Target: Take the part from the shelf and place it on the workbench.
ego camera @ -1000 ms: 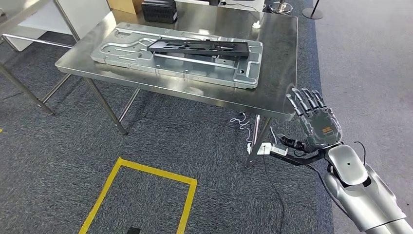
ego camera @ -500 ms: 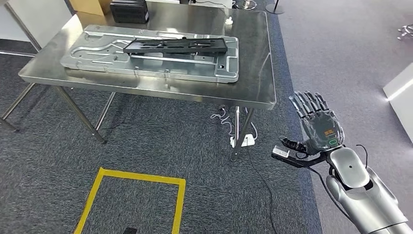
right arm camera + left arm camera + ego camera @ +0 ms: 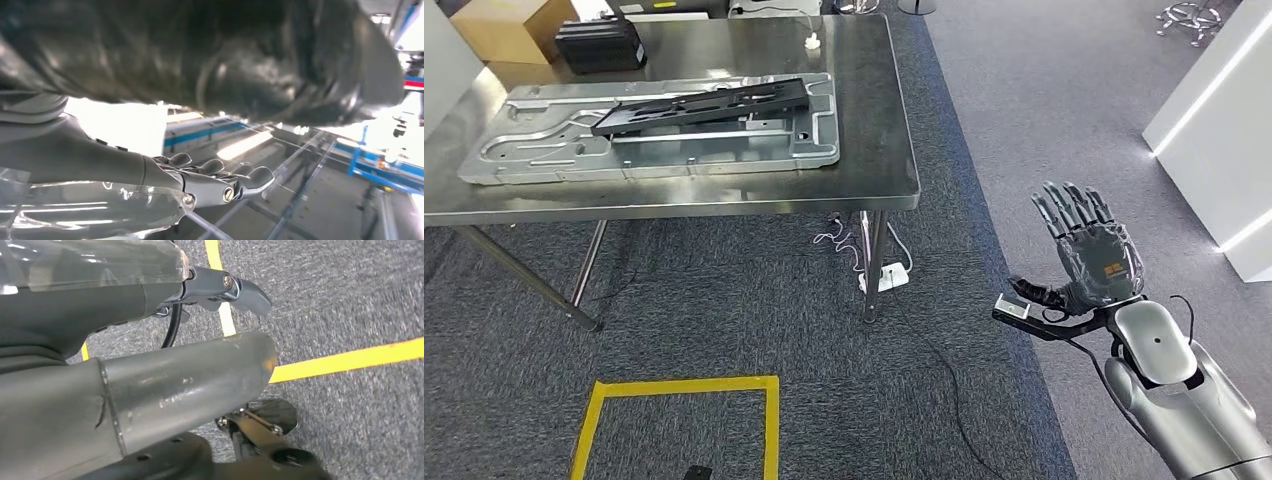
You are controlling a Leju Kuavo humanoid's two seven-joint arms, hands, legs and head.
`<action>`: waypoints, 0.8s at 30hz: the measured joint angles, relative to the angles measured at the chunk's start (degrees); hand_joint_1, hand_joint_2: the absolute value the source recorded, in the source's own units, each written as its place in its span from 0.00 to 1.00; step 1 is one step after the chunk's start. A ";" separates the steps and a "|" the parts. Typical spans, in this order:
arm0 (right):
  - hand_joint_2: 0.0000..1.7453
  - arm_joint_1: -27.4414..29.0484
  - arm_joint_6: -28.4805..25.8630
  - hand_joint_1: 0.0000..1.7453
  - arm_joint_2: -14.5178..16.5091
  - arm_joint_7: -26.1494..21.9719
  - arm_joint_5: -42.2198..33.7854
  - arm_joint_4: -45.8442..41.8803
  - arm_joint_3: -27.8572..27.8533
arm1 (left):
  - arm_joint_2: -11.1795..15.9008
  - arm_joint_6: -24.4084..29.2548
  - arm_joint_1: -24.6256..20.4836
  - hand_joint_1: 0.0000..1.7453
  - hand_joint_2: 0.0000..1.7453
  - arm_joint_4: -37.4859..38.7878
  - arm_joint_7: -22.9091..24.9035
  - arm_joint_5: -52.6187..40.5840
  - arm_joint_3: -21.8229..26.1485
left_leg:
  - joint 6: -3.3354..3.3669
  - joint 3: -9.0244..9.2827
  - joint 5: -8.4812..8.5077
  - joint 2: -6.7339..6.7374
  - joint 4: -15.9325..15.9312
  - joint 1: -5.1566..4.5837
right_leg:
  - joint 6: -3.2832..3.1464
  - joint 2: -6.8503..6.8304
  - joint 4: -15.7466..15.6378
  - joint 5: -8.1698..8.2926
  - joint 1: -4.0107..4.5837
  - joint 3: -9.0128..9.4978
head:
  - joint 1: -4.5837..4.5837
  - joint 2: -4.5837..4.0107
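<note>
A long black part (image 3: 704, 103) lies on a large silver metal plate (image 3: 524, 150) on the steel workbench (image 3: 874, 120), at the upper left of the head view. My right hand (image 3: 1092, 250) is raised over the carpet, right of the bench and well clear of it. Its fingers are spread and it holds nothing. In the right wrist view the same right hand (image 3: 220, 182) has its fingers stretched out against a bright ceiling. My left hand (image 3: 190, 375) hangs above the carpet, thumb and a finger extended, with nothing in it.
A black box (image 3: 600, 45), a cardboard box (image 3: 509, 30) and a small white object (image 3: 811, 41) sit at the bench's far edge. A power strip with cables (image 3: 886, 275) lies under its right end. Yellow floor tape (image 3: 674, 385) marks a square. A white cabinet (image 3: 1214, 130) stands at the right.
The camera has turned to the right, so the bench has slid left in the picture and more open carpet shows. My right hand stays raised and empty.
</note>
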 joint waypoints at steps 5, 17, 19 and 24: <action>0.00 0.14 0.05 0.00 -0.03 0.00 -0.01 -0.01 -0.04 | 0.07 0.02 0.10 0.00 0.00 0.00 0.01 -0.08 0.02 | 0.79 5.15 7.54 -3.80 -12.15 0.32 | 0.60 3.55 1.17 -0.26 -0.05 -0.58 | 0.02 0.00; 0.00 0.75 0.13 0.00 -1.15 -0.07 -0.07 -0.04 -0.36 | 0.09 0.04 0.05 0.00 0.00 0.00 0.02 -0.18 0.18 | 2.87 6.71 8.53 1.87 -16.07 0.33 | 3.62 -1.43 14.96 -5.21 -0.65 -8.10 | 0.46 0.00; 0.00 0.62 0.14 0.00 -1.18 -0.05 -0.07 -0.04 -0.40 | 0.07 0.04 -0.03 0.00 0.00 0.00 0.02 -0.22 0.20 | 2.58 7.02 8.22 3.14 -16.00 0.29 | 3.17 -3.34 6.73 -1.76 -0.41 -3.54 | 0.47 0.00; 0.00 0.37 0.22 0.00 -1.21 -0.04 -0.07 -0.11 -0.59 | -0.06 0.10 -0.25 0.00 0.00 0.00 0.02 -0.32 0.23 | 1.06 7.67 7.40 5.52 -16.00 -0.06 | 1.37 -4.04 0.24 -0.14 0.37 -0.22 | 0.43 0.00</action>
